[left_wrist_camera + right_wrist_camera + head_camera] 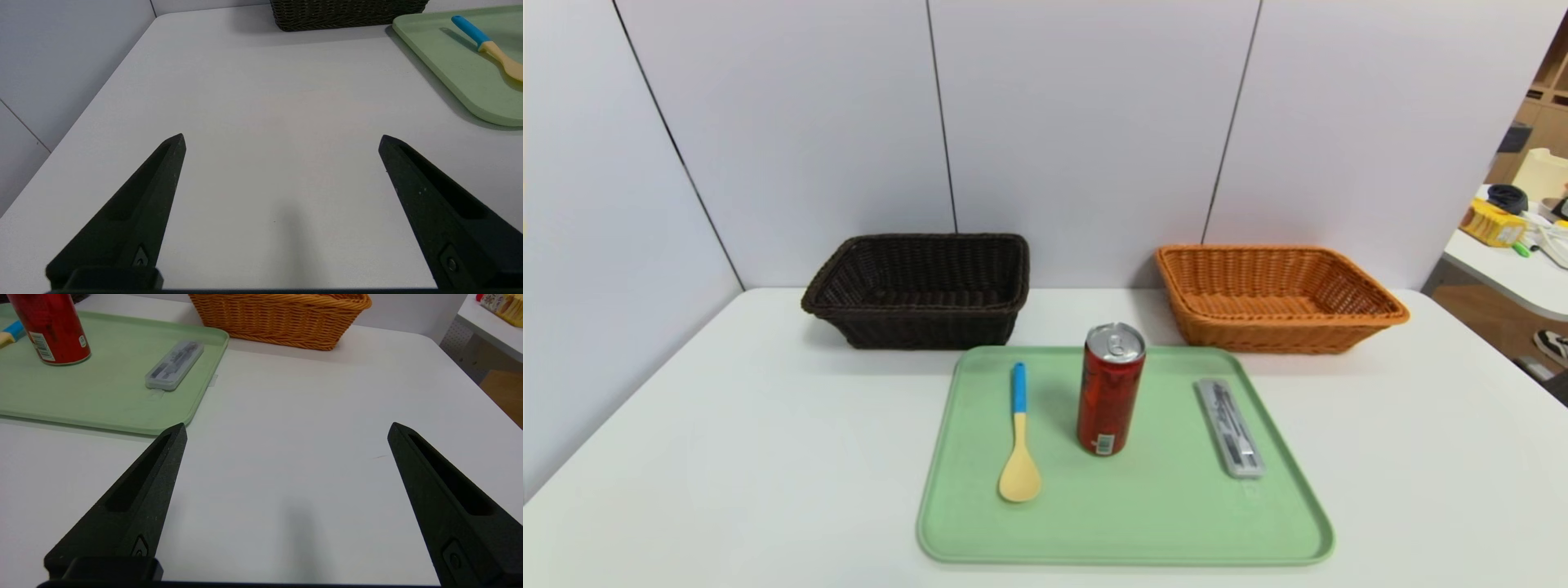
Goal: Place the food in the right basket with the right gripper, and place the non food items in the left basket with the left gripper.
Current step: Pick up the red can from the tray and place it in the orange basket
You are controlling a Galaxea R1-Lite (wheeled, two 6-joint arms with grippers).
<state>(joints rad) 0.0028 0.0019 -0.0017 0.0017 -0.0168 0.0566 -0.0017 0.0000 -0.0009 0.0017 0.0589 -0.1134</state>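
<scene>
- The left gripper [282, 139] hangs over bare white table [727, 457] at the near left, fingers spread wide apart and holding nothing.
- The right gripper [286, 430] hangs over bare table at the near right, likewise spread wide and holding nothing.
- The green tray [1127, 523] lies centred near the front edge, between the two grippers.
- The red can [1111, 390] stands upright mid-tray; the spoon [1019, 441] lies to its left, and the grey case [1229, 427] lies along the tray's right rim.
- The dark basket [919, 290] sits far left and the orange basket [1274, 298] far right, both against the wall, with open table on either side of the tray.
</scene>
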